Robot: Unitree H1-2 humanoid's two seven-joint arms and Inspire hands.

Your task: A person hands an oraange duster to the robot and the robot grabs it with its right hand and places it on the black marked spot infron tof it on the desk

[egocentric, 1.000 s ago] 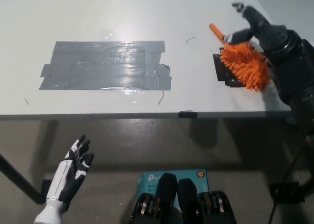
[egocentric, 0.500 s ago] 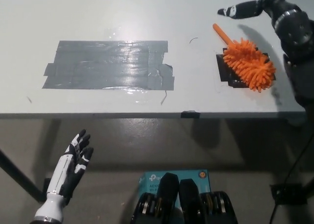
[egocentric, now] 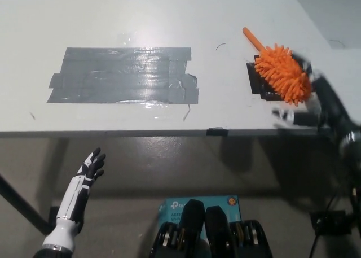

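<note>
While one orange duster [egocentric: 282, 76] lies on one black mark [egocentric: 260, 84] | right hand [egocentric: 304, 116] blurred, grip unclear | left hand [egocentric: 89, 173] spread, empty

The far half of the counter [egocentric: 169, 9] is left bare, so open passage is offered there. The right side is obstructed by the orange duster [egocentric: 280, 73], laid across the black marked spot [egocentric: 258, 84], and the middle is covered only by flat grey tape [egocentric: 124, 75].

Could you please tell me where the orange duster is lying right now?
In the head view, the orange duster lies at the desk's right, its head on the black marked spot, just beyond the right hand.
</note>
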